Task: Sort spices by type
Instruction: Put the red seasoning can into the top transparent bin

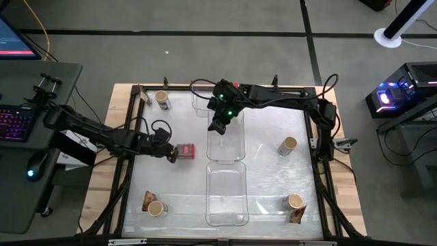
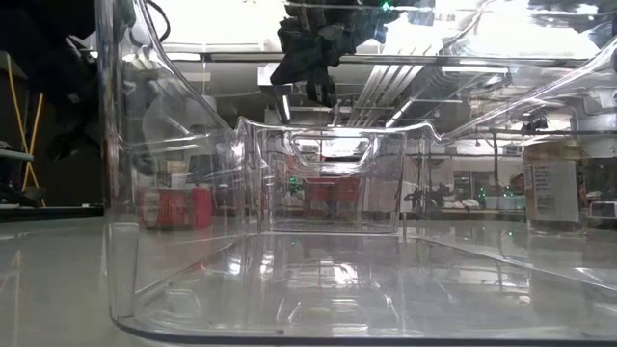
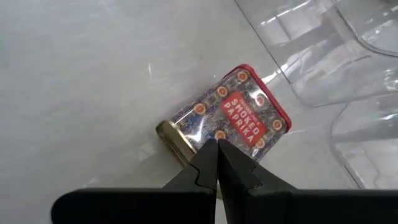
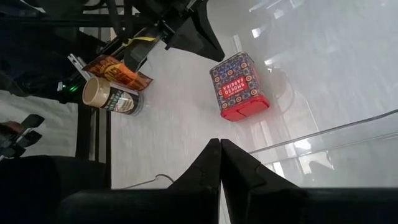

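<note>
On the desk [image 1: 266,171], three clear trays [image 1: 227,195] run down the middle. The right pincer [image 1: 217,127] hangs pinched shut, empty, above the middle tray, and the left pincer [image 1: 172,154], also shut and empty, sits just beside a red paprika tin [image 1: 185,151] lying left of the trays.

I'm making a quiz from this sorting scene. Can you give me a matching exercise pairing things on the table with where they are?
Things:
1. red smoked paprika tin
2. left gripper
3. right gripper
4. clear plastic tray, nearest

Places:
A. above the middle clear tray
B. lying on its side left of the trays
C. shut, at the tin's metal end
D. empty, at the table's front edge

Pairs: 1-B, 2-C, 3-A, 4-D
</note>
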`<state>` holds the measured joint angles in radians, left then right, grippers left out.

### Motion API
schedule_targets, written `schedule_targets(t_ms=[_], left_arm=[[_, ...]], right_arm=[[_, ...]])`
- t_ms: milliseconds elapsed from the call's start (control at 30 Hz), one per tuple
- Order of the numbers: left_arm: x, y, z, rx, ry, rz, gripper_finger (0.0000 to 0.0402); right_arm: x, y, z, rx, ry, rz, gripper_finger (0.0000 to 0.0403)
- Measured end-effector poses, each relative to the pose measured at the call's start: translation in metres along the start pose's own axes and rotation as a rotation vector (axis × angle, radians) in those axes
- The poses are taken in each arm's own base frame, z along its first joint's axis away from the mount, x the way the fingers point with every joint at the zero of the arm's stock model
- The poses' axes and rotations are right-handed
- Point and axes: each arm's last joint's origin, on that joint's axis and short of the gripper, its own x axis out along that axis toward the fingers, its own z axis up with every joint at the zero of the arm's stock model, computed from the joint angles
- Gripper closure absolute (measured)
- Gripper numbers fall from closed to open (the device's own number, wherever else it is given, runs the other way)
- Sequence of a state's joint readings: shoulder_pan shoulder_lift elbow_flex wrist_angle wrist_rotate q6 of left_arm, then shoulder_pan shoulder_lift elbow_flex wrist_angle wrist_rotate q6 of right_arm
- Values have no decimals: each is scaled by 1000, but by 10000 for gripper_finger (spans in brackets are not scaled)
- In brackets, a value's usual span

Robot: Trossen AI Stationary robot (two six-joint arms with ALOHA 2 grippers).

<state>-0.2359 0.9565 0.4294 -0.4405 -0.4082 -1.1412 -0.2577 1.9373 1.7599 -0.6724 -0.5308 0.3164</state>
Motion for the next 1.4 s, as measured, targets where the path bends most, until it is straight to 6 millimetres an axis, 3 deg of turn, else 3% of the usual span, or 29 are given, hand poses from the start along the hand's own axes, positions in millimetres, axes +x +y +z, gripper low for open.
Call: schedule_targets(t_ms=[300,567,1100,1400], left_arm=[[7,9,-7,-23,13,21,401],[7,3,-4,-51,-15,-37,401],[7,14,-10,-66,36,81,402],[-4,2,2,-102,-39,-25,401]], right_arm=[[0,0,0,-3,-1,0,403],[0,0,0,-3,-3,0,403],[0,0,0,-2,-3,0,403],[0,0,0,-4,-3,-1,403]])
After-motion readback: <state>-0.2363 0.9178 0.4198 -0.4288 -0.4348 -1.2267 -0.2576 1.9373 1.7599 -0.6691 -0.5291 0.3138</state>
